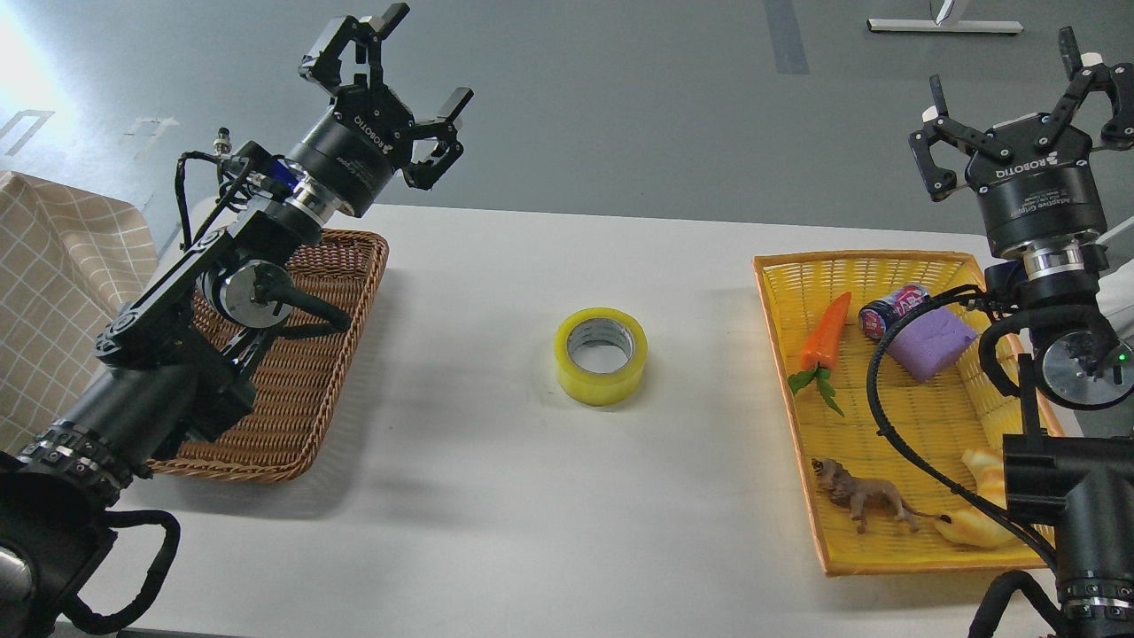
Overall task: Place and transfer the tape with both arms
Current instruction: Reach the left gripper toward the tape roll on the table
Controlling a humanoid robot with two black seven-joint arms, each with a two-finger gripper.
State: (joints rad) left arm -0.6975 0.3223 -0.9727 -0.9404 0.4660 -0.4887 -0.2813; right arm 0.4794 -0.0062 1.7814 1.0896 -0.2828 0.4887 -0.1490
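One tape (601, 355), two baskets: brown (306, 390), yellow (886, 416); two arms; five toys in yellow basket.

- Grey floor (620, 97), dark tape strip (787, 35), bright glare upper left.
- White table (496, 496).
- Beige checked cloth (53, 292) at left edge.
- White stand base (943, 27) top right.

The tape roll (601, 355) is lying flat on the table (496, 496), about midway between two baskets. The wicker basket (306, 390) is sitting at the table's left side, under the left arm (177, 354). The plastic basket (895, 416) is sitting at the right side. In it, the toy carrot (824, 335) is lying at the left, the can (890, 311) and the sponge block (930, 344) are touching at the far end, and the toy lion (864, 501) is standing at the near end beside the croissant toy (979, 509).
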